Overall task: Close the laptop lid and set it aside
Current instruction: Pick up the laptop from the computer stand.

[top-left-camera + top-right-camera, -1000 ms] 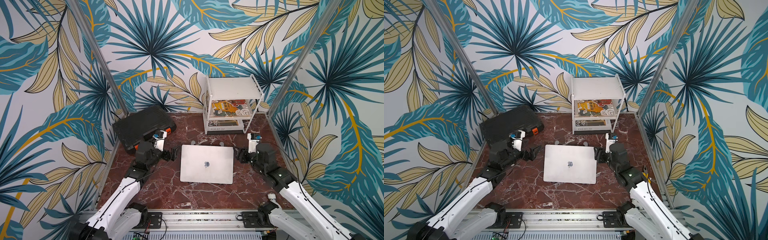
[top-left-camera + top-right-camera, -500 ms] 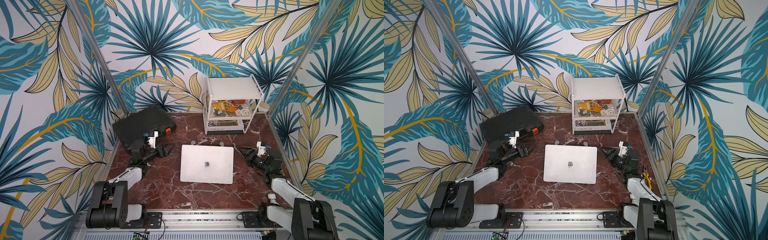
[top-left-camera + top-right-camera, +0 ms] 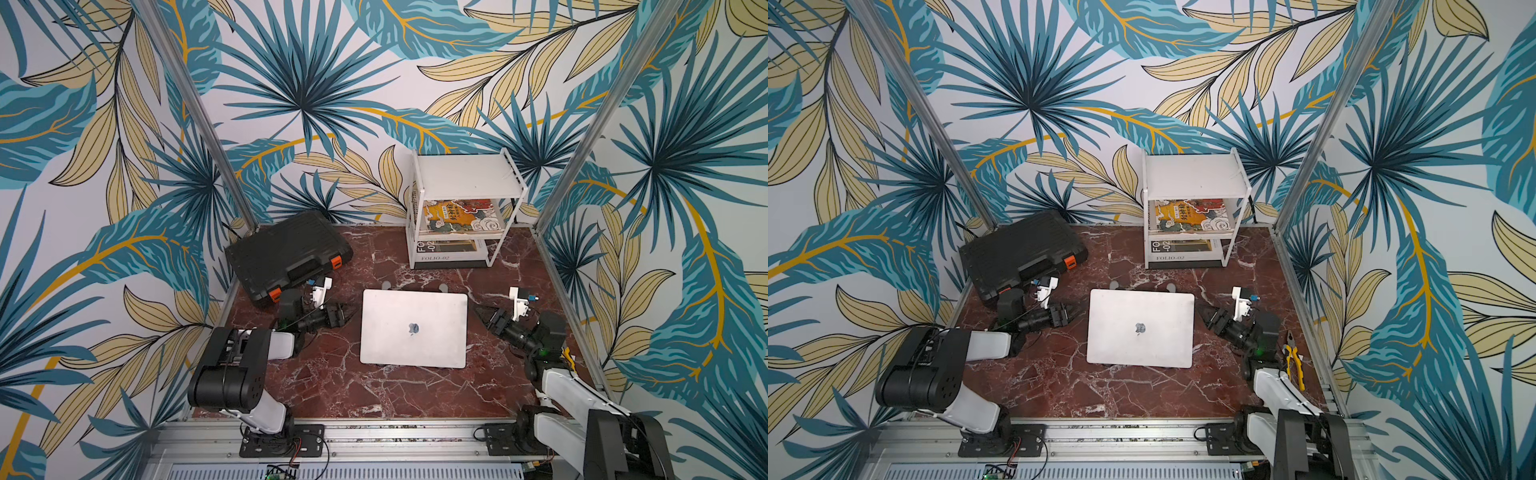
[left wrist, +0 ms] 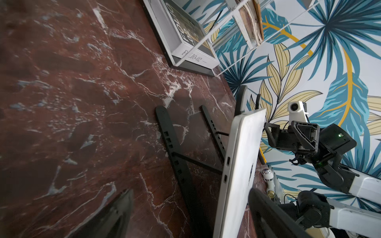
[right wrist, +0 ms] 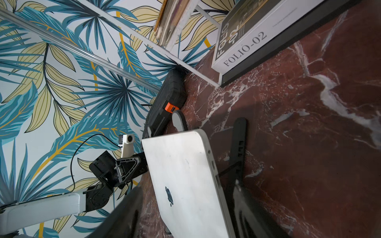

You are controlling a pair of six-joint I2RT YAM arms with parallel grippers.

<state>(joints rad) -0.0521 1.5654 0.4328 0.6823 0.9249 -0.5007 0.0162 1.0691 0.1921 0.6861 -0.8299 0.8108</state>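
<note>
The laptop (image 3: 413,328) lies on a stand (image 4: 179,164) between the jaws of the left gripper (image 3: 348,314) and the right gripper (image 3: 481,312), with the case (image 3: 286,253) behind the left jaws and the shelf rack (image 3: 467,172) farther back, nearer the right jaws.

Bright, even, diffuse light fills both top views, which are sharp throughout. The lid (image 3: 413,328) has a dull sheen and casts a faint shadow on the counter (image 3: 374,395). The wrist views are dimmer and bent at the edges, with the close fingers (image 4: 113,216) blurred.
</note>
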